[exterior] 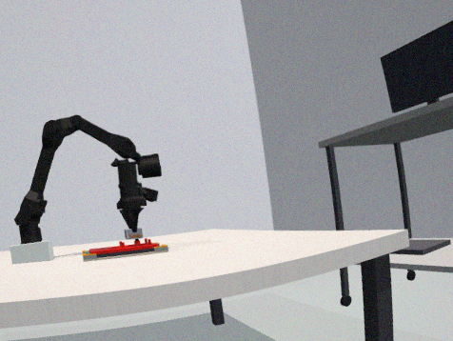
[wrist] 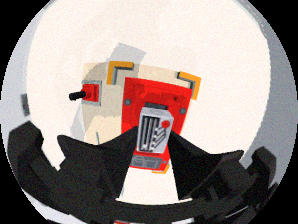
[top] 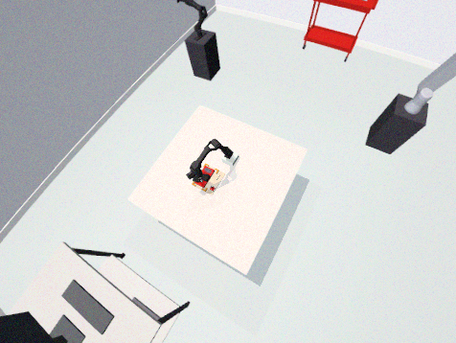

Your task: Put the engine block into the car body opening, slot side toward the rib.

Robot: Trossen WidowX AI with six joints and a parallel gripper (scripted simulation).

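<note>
The red car body (wrist: 135, 92) (exterior: 114, 250) lies between orange corner brackets on a beige board (wrist: 100, 127). My gripper (wrist: 153, 131) (exterior: 134, 230) is shut on the engine block (wrist: 153, 120) (exterior: 129, 233), a small grey block with dark slots and a red round spot. In the exterior view the block hangs a little above the car body, with a narrow gap. In the wrist view a dark part of the opening (wrist: 156, 105) shows just past the block's far end; the block hides the rest. The rib cannot be made out.
A red square piece (wrist: 91, 93) with a black peg stands on the board, left of the car body in the wrist view. The arm's pale base box (exterior: 31, 252) stands on the table (top: 249, 192). Pedestals and a red cart (top: 330, 39) stand away from the table.
</note>
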